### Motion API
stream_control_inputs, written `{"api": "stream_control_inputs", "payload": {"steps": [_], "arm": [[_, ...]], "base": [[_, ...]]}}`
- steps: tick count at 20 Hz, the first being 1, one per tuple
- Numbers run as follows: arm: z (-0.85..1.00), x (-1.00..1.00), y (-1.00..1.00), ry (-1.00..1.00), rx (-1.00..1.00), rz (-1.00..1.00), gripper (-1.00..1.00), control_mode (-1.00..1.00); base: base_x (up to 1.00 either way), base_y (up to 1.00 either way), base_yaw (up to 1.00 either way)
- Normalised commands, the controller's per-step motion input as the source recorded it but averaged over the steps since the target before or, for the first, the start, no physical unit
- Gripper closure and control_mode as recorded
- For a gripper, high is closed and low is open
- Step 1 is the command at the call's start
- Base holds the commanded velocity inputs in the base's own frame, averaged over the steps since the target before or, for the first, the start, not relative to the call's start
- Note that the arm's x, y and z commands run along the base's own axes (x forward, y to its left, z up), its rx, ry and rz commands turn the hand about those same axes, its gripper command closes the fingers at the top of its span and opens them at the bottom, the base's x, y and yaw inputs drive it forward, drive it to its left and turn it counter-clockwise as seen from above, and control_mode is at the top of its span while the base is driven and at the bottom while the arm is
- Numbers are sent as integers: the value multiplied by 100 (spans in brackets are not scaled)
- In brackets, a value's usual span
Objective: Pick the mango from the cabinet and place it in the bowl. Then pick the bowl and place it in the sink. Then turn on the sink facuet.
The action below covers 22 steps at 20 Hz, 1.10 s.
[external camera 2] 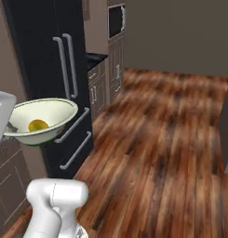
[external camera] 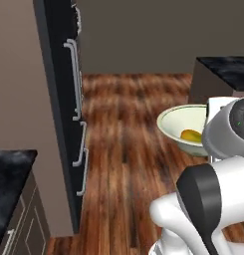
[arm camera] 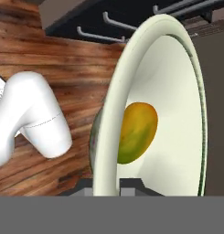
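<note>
I'm in the second step: the mango (arm camera: 137,132) already sits inside the bowl (arm camera: 177,114), and I'm carrying the bowl toward the sink, which I judge lies somewhere beyond this stretch of wood floor (external camera: 128,149). My hand (arm camera: 108,183) is clenched on the bowl's rim, the rim running up between the fingertips, so the bowl hangs in the air just ahead of the hand beside the dark fridge (external camera 2: 41,56). Next I need to find the basin and keep the bowl level so the fruit stays put.
</note>
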Motion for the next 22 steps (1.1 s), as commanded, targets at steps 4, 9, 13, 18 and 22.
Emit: {"api": "stream_control_inputs", "payload": {"steps": [4,9,13,18,22], "arm": [[0,0,0,0,0,0,100,100],[0,0,0,0,0,0,100,100],[0,0,0,0,0,0,100,100],[0,0,0,0,0,0,100,100],[0,0,0,0,0,0,100,100]], "base": [[-6,-20,-79],[-2,-27,-79],[3,-27,-77],[23,-10,-73],[69,16,-64]]}}
